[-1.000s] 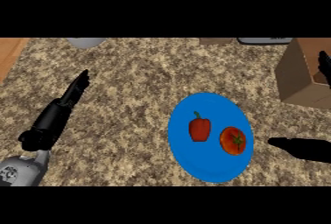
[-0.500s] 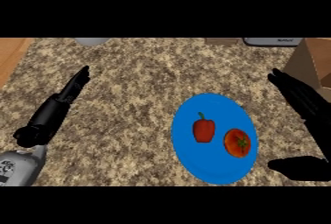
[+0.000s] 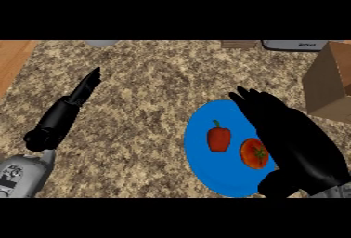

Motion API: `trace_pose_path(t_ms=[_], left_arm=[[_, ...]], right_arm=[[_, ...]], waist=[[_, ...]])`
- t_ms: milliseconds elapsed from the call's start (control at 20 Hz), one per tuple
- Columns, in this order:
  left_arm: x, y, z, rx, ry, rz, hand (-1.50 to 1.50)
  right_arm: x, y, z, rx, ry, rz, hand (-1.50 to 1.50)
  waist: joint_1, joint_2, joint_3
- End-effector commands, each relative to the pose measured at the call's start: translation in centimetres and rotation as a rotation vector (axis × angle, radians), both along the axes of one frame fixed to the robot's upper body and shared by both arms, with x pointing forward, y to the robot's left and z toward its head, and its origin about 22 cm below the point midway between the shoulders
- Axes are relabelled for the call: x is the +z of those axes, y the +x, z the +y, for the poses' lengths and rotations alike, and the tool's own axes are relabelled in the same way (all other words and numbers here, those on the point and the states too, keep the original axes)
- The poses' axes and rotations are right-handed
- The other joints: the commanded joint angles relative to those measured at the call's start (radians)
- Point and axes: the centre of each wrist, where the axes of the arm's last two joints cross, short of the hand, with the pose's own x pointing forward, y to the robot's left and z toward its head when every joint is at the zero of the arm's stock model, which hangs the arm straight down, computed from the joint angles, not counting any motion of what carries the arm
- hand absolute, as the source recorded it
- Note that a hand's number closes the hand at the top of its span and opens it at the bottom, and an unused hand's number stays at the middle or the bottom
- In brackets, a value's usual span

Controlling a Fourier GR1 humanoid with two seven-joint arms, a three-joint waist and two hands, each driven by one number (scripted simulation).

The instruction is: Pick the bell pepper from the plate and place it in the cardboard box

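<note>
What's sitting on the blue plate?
A red bell pepper and a tomato lie on the blue plate. The open right hand covers the plate's right side, so anything under it is hidden.

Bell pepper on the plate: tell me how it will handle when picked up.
The pepper looks smooth-skinned, so it may slip in the right hand. It seems to lie on its side on the flat plate, stem away from the robot, so a nudge could roll it toward the tomato close by.
</note>
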Motion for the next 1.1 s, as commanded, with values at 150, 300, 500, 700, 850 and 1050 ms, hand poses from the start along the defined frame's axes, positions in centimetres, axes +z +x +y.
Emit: trace_pose_path(t_ms=[150,300,500,700,850,1050], left_arm=[[-0.5,0.3,0.4,0.017,-0.018,0.003,0.00],[-1.7,0.6,0.3,0.027,-0.010,0.005,0.00],[0.2,1.1,1.2,0.021,-0.006,-0.012,0.00],[0.1,0.2,2.2,0.019,-0.007,0.013,0.00],[0.5,0.7,0.6,0.018,-0.012,0.017,0.00],[0.1,-0.1,-0.2,0.037,-0.003,0.012,0.00]], right_arm=[[-1.1,1.1,5.8,-0.076,-0.140,0.117,-1.50],[-1.1,0.9,8.5,-0.090,-0.142,0.127,-1.50],[-2.9,2.0,8.7,-0.107,-0.146,0.193,-1.50],[-4.7,2.0,9.3,-0.137,-0.199,0.169,-1.50],[-3.4,1.9,10.5,-0.161,-0.189,0.122,-1.50],[-4.6,2.8,10.6,-0.155,-0.199,0.135,-1.50]], waist=[[-0.014,-0.002,0.002],[-0.020,-0.001,0.001],[-0.026,-0.001,0.003],[-0.024,-0.003,0.003],[-0.030,-0.004,0.003],[-0.025,-0.003,0.004]])
